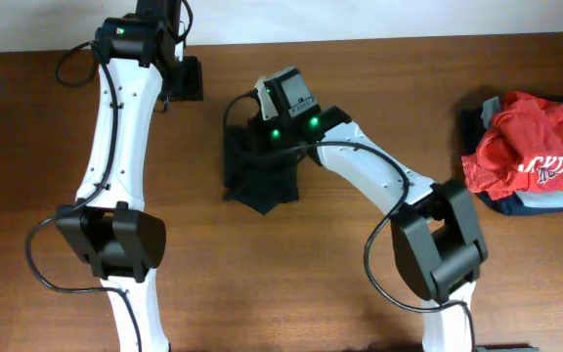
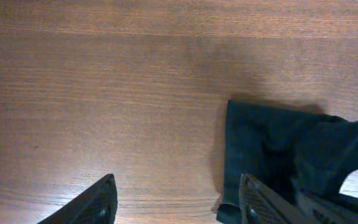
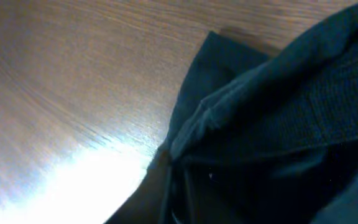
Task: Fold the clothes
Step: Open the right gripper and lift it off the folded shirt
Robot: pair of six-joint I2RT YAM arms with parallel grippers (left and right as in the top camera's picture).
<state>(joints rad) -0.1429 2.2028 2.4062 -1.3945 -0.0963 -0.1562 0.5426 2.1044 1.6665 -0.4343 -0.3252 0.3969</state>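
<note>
Black soft-fabric T-shirt [image 1: 262, 181], seen as a compact bundle at the centre of the brown wooden tabletop [image 1: 399, 88]; a last fold is judged in hand. Right gripper [image 1: 270, 103] is set at its far edge, hold not discernible; left gripper [image 2: 176, 196] is held open, empty, raised clear of it. A clean release is called for. Red shirt with white lettering [image 1: 531, 147] lies well apart; nothing obstructs.

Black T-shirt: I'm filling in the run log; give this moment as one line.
black T-shirt: bunched on table | left gripper: open, empty, raised clear of shirt | right gripper: over shirt, fabric raised toward it, grip unclear
</note>
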